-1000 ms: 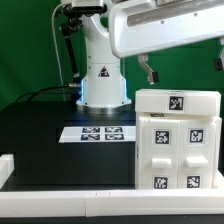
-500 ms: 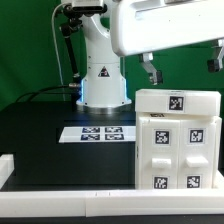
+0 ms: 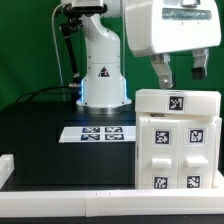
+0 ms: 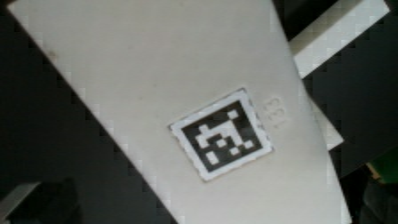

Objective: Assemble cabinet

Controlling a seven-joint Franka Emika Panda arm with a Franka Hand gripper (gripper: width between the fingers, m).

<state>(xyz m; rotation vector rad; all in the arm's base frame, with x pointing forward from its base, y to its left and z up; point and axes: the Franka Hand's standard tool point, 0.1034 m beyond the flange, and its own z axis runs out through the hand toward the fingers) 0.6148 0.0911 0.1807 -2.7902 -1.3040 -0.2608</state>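
Observation:
The cabinet [image 3: 178, 140] is a large white box with several black-and-white tags, standing on the black table at the exterior view's right. My gripper [image 3: 180, 74] hangs just above its top, a little behind the top tag. Its two fingers [image 3: 163, 72] are apart with nothing between them. The wrist view shows the cabinet's white top face [image 4: 160, 90] with one square tag [image 4: 228, 135] close up. My fingertips show at the bottom corners there.
The marker board [image 3: 100, 133] lies flat on the table left of the cabinet. The arm's white base [image 3: 100, 80] stands behind it. A white rail [image 3: 60, 196] runs along the table's front edge and left corner.
The hand has turned about its wrist. Both fingers now hang side by side above the cabinet's top. The cabinet has not moved.

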